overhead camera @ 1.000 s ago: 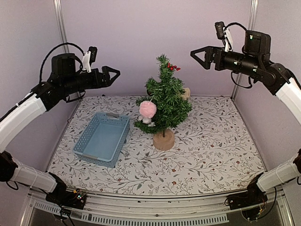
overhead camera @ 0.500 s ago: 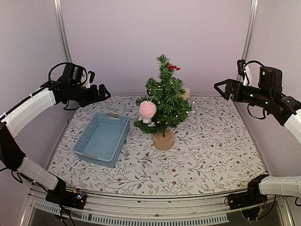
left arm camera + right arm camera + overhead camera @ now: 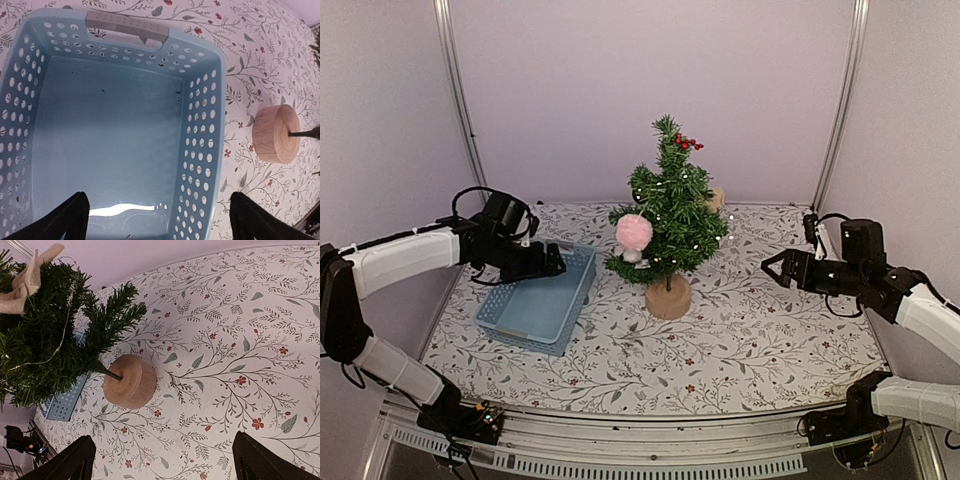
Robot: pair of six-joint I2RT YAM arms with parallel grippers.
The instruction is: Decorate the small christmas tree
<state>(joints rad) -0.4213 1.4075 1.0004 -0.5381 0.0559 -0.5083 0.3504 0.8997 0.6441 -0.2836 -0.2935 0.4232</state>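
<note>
Hovering over the blue basket (image 3: 525,338) at left of centre, my left gripper (image 3: 558,262) has its fingers wide apart and holds nothing; I see no ornament in the basket. My right gripper (image 3: 770,268), low at the right of the frame, is likewise spread and empty, facing the small christmas tree (image 3: 670,215). The tree stands upright mid-frame, just right of the basket, carrying a pink pompom (image 3: 634,232) and red berries (image 3: 688,142). I judge the decorating about finished; next I'd confirm nothing remains to hang.
</note>
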